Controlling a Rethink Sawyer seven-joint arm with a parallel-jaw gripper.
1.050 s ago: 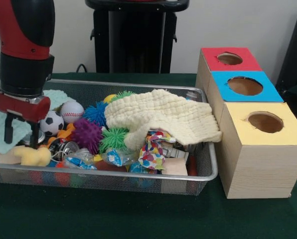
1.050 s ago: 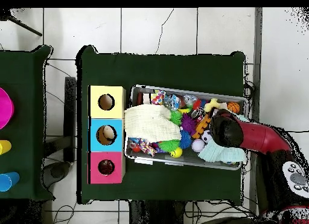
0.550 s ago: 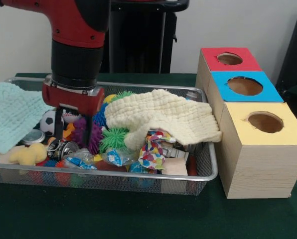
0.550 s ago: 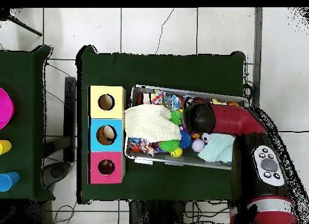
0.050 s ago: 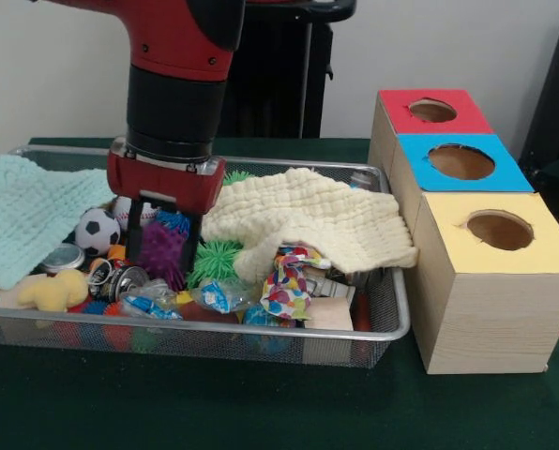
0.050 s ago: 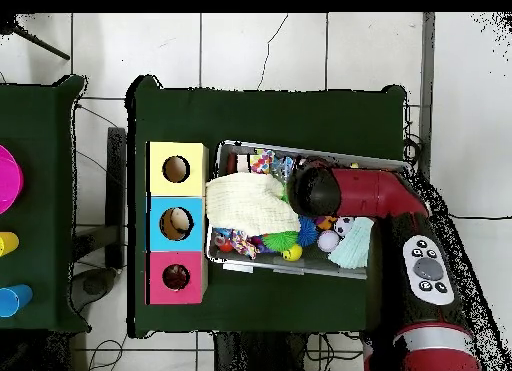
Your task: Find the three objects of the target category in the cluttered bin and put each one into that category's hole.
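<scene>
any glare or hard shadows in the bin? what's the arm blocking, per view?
Front view: soft, even light, no glare on the mesh bin; the yellow box's hole is shaded inside; the arm hides some balls behind it. Overhead view: no hard shadows; the arm covers much of the bin's right half.

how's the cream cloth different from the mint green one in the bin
The cream cloth is pale yellow and lies heaped over toys at one end of the bin, one corner draped over the bin rim toward the boxes. The mint green cloth is light teal and lies at the opposite end, spilling over that edge. Both look soft and textured.
</scene>
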